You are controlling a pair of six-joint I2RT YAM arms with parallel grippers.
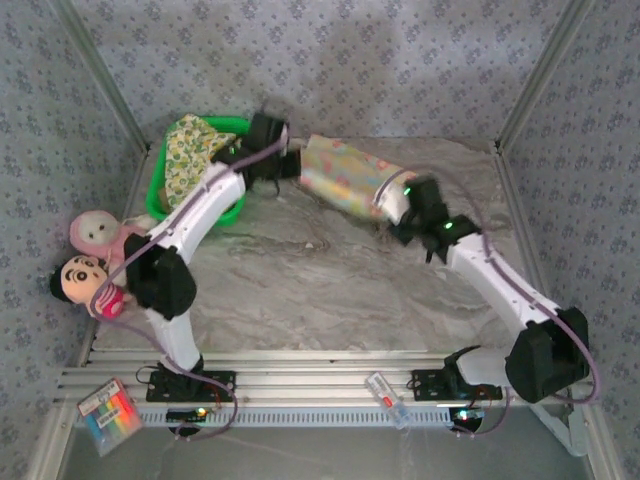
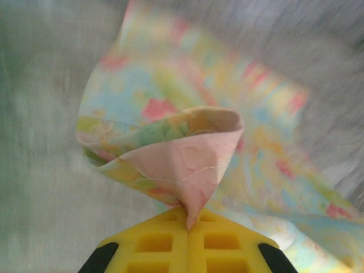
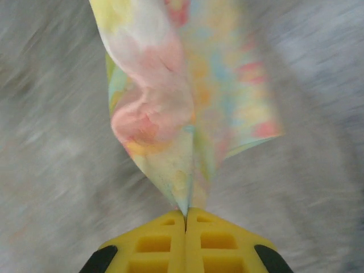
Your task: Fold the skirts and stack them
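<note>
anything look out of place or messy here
The yellow-green floral skirt lies crumpled inside the green basket. Two plush dolls slump at the left edge of the table. Nothing looks spilled or damaged.

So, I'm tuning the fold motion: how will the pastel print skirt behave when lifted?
Probably floppy: the pastel print skirt curls over itself at the shut left gripper. Likely light: the right gripper holds its share by a thin pinched edge. It would probably droop in the middle if the grippers moved closer.
</note>
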